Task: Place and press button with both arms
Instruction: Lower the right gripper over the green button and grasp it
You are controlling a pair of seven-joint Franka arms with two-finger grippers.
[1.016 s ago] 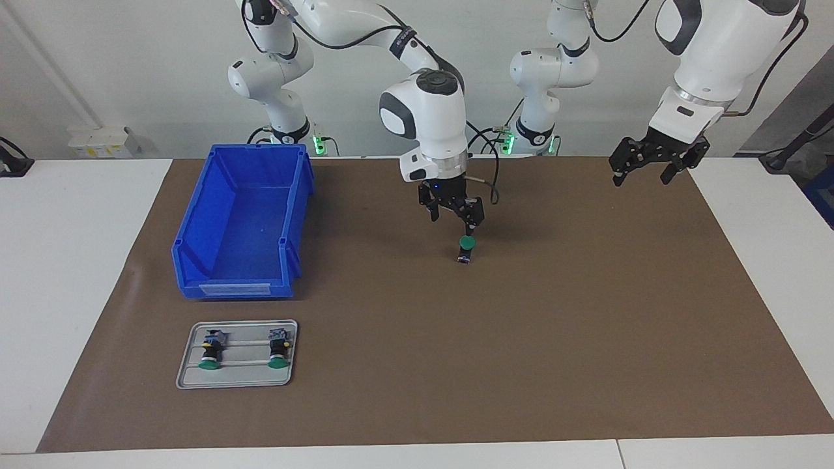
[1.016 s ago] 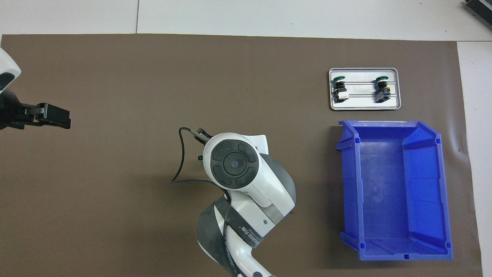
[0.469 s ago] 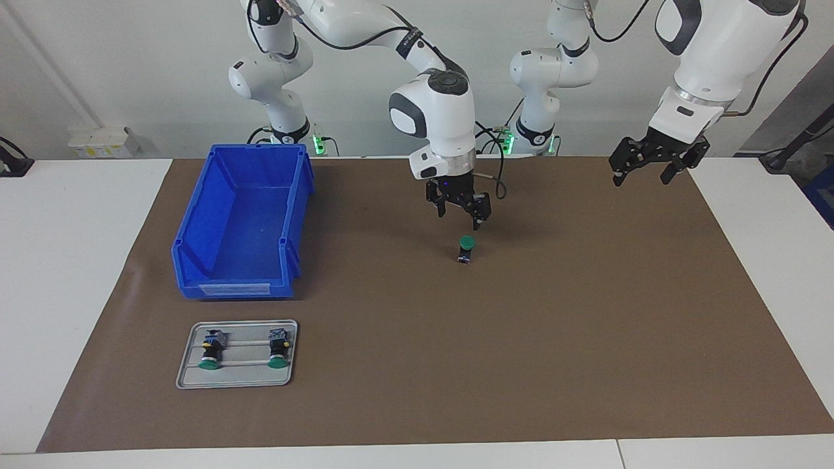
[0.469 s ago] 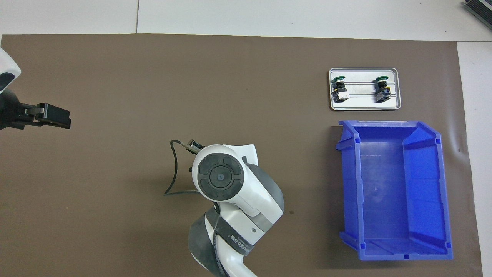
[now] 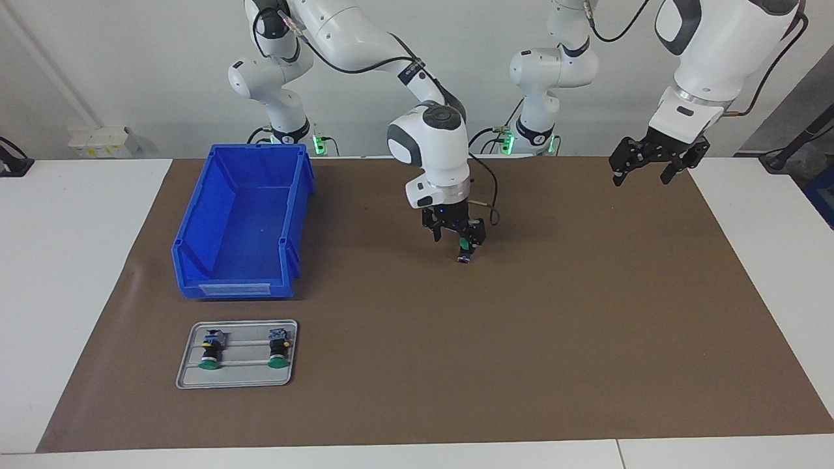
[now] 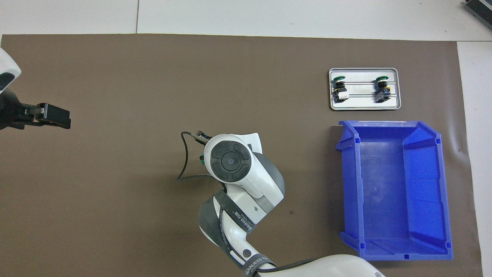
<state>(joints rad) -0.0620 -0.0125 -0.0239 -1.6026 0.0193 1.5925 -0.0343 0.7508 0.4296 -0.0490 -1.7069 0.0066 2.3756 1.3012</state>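
While we wait on the press, the scene reads thus:

Button: the button (image 5: 464,251) stands on the brown mat (image 5: 586,312) at mid-bench, green cap up, black body and bluish block below; we judge it set there so both arms can reach it.

Right pincer: the right pincer (image 5: 458,236) sits low, right over the cap, fingers spread wide and gripping nothing. We cannot tell whether a fingertip touches the cap. From overhead the wrist hides the button but for a sliver of green.

Left pincer: the left pincer (image 5: 642,170) hangs in the air over the mat's edge at the left arm's end, also spread wide and empty; this arm waits.

Tray: a shallow grey metal tray (image 5: 189,374) with raised rails lies toward the right arm's end, farther from the robots than the bin; two spare buttons (image 5: 210,352) lie on their sides in it, caps pointing away from the robots.

Bin: a glossy blue plastic bin (image 5: 195,260), open-topped with a cut-down front, holds nothing we can see.

Bench: the white bench (image 5: 65,293) is smooth; the mat looks matte and papery.
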